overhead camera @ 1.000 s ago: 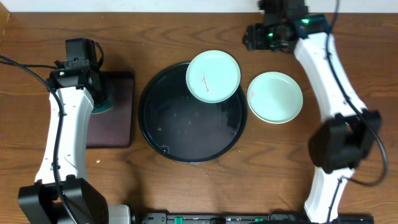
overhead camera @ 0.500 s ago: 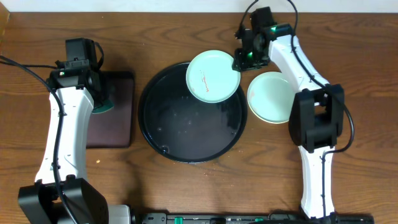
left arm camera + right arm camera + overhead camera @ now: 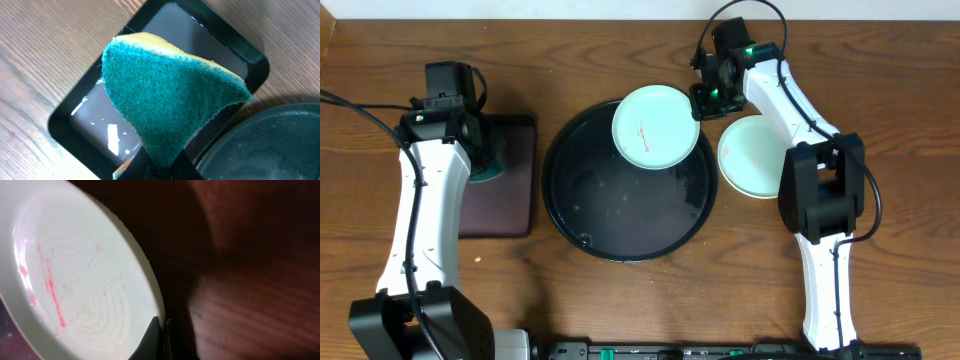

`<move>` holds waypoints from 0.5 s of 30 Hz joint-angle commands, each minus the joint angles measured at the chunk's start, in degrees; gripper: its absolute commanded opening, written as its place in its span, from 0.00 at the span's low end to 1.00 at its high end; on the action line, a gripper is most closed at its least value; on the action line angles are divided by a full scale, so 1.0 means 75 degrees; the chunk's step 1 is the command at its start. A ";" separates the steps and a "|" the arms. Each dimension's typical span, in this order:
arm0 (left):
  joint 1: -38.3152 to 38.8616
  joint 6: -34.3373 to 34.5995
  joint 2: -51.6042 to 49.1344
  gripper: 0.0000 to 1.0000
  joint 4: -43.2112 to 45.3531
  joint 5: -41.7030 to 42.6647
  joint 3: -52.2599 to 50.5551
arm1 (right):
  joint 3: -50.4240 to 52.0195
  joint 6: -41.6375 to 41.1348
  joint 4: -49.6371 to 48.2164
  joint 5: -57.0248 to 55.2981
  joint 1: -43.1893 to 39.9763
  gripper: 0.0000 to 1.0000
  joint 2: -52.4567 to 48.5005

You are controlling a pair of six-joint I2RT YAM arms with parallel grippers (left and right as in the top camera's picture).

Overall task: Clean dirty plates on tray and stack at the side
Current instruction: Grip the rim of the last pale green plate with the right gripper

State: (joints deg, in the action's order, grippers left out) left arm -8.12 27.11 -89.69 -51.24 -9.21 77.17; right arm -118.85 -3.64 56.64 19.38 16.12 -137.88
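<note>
While the right pincer (image 3: pixel 708 97) clamps the rim of a red-streaked pale aqua round plastic plate (image 3: pixel 655 125), that plate lies over the far right rim of the large round glossy black tray (image 3: pixel 560 200)
Opposite, the left pincer (image 3: pixel 160 172) is closed on a green-faced yellow sponge (image 3: pixel 165 100) above the small rectangular black tray (image 3: pixel 510 200); second pale aqua plate (image 3: pixel 760 160) on wooden surface (image 3: pixel 620 300) beside. Risk: thin edge grip slipping, plate tipping under scrubbing
</note>
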 commanded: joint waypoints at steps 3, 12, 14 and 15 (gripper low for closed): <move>0.0262 -0.0064 -0.0038 0.07 -0.0017 0.0350 -0.0009 | -0.0154 -0.0163 0.0577 0.0140 0.0533 0.01 0.0624; 0.1090 -0.0061 -0.0038 0.07 0.0064 0.0344 -0.0009 | 0.0364 -0.1256 0.1244 0.0568 0.0901 0.01 0.0580; 0.1288 -0.0061 -0.0044 0.07 0.0160 0.0344 -0.0009 | 0.0734 -0.1253 0.0976 0.0562 0.1005 0.01 0.0580; 0.1358 -0.0058 -0.0047 0.07 0.0195 0.0347 -0.0009 | 0.0874 -0.1253 0.0874 0.0545 0.1040 0.01 0.0580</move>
State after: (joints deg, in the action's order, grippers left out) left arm 0.43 27.11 -89.69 -50.52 -6.50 77.17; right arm -115.44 -11.14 64.55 22.15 22.83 -135.57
